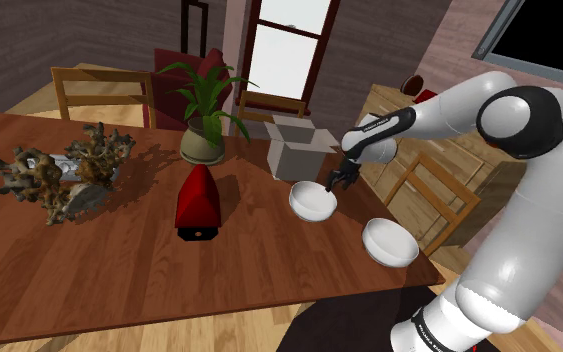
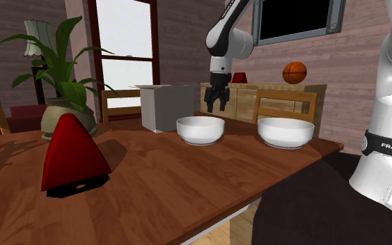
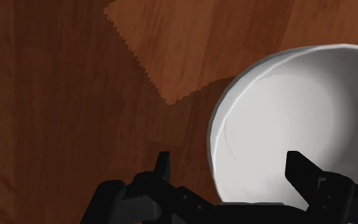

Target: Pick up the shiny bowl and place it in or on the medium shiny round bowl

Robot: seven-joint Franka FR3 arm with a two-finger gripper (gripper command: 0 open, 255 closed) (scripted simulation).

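Note:
Two white bowls stand on the wooden table (image 1: 119,260). One bowl (image 1: 314,201) (image 2: 200,129) is nearer the table's middle. The other bowl (image 1: 390,242) (image 2: 285,132) stands close to the table's corner. My black gripper (image 1: 341,180) (image 2: 217,106) hangs open just above the first bowl's rim, on the side facing the sideboard. In the wrist view the gripper (image 3: 231,168) straddles that bowl's rim (image 3: 298,121): one finger is over the wood, the other over the bowl's inside. Neither finger touches the bowl.
A red cone-shaped thing (image 1: 198,200) (image 2: 72,153) stands mid-table. Behind are a potted plant (image 1: 205,140) and a grey box (image 1: 299,150) (image 2: 163,106). A brown spiky heap (image 1: 64,175) lies at the shoulder view's left. Chairs and a sideboard stand beyond the table's edge.

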